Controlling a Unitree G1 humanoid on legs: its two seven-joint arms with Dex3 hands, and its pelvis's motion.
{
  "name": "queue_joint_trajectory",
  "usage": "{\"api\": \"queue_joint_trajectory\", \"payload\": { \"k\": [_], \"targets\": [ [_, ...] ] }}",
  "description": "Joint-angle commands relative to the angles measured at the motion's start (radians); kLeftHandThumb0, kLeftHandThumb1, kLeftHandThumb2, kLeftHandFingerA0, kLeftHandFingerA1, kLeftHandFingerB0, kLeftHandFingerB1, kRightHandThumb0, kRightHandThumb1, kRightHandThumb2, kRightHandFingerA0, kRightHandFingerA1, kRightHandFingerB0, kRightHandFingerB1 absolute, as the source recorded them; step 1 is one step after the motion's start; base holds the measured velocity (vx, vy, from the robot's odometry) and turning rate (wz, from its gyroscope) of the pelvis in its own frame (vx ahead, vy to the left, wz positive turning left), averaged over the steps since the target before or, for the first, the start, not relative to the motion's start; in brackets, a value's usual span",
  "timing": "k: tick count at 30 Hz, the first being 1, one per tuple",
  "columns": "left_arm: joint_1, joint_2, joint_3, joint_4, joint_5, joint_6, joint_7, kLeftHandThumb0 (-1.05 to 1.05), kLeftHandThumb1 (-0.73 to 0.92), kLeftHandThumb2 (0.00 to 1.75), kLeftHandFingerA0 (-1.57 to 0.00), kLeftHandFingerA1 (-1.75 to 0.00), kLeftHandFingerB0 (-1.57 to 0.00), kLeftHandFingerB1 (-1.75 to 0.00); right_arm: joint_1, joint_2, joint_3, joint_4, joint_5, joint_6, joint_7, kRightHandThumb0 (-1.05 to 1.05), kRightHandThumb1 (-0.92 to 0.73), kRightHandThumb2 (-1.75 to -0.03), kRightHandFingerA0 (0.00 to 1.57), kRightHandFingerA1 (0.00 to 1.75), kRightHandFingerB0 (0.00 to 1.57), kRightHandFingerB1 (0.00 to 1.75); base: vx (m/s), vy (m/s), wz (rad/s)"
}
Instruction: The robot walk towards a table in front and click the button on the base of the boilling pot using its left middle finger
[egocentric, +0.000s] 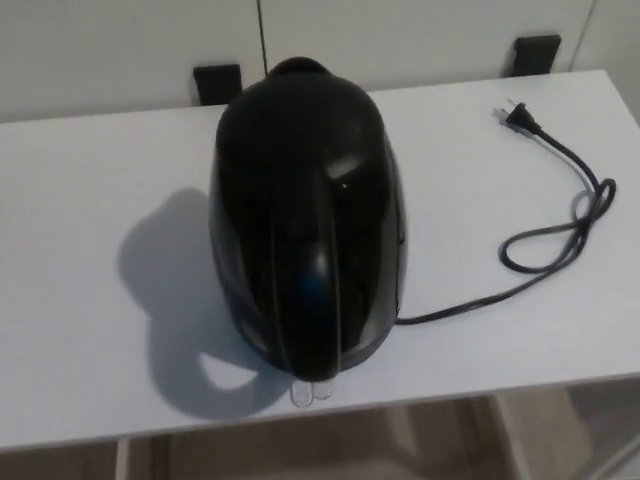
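At the bottom centre of the frame, just above the near edge of the white table (80, 300), a small clear tab (311, 393) pokes out from under the black boiling pot (305, 215). This looks like the button on the base that the task names, though it is too small and pale to say whether it sits up or pressed down. Nothing touches it.

Neither robot hand shows anywhere in the view, so whether the left hand's fingers are spread or curled cannot be told; the same goes for the right.

The pot fills the middle of the frame, seen from above, its handle running down toward the near edge and its spout pointing to the upper part of the picture. Its shadow falls to the lower left on the tabletop.

From the pot's lower right side a dark power cord (560, 225) runs out to the right, loops once in the right part of the frame, and ends in a plug (517, 117) lying loose at the upper right, not plugged into anything visible.

As a judgement: the walk-up appears about finished, with the table close below the camera. The reach and the press with the left middle finger are not yet done.
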Motion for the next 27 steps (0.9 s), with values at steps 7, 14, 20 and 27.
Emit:
{"api": "queue_joint_trajectory", "payload": {
  "k": [7, 14, 20, 27],
  "targets": [
    [-0.021, 0.021, -0.017, 0.001, 0.026, 0.003, 0.001, -0.33, 0.5, 0.55, -0.4, -0.36, -0.28, -0.3, -0.017, -0.002, -0.011, 0.001, 0.01, 0.018, 0.016, -0.24, -0.49, -0.55, 0.65, 0.46, 0.47, 0.41, -0.04, 0.139, -0.02],
    [-0.007, 0.025, -0.026, -0.048, 0.021, 0.027, -0.007, -0.31, 0.51, 0.55, -0.41, -0.35, -0.28, -0.3, -0.006, -0.001, -0.014, -0.005, 0.008, 0.007, 0.006, -0.23, -0.49, -0.54, 0.65, 0.46, 0.48, 0.41, -0.02, 0.123, 0.07],
    [-0.009, 0.027, -0.04, -0.037, 0.028, 0.018, -0.001, -0.34, 0.5, 0.55, -0.41, -0.36, -0.29, -0.31, -0.012, -0.002, -0.005, 0.0, -0.002, 0.022, 0.012, -0.27, -0.49, -0.55, 0.66, 0.45, 0.48, 0.4, -0.01, -0.033, 0.01],
    [0.005, 0.028, -0.053, -0.069, 0.036, 0.01, 0.01, -0.39, 0.49, 0.55, -0.43, -0.36, -0.31, -0.31, -0.01, -0.002, -0.002, -0.022, -0.003, 0.031, 0.016, -0.26, -0.49, -0.55, 0.66, 0.45, 0.48, 0.4, 0.0, -0.028, -0.01]
  ]
}}
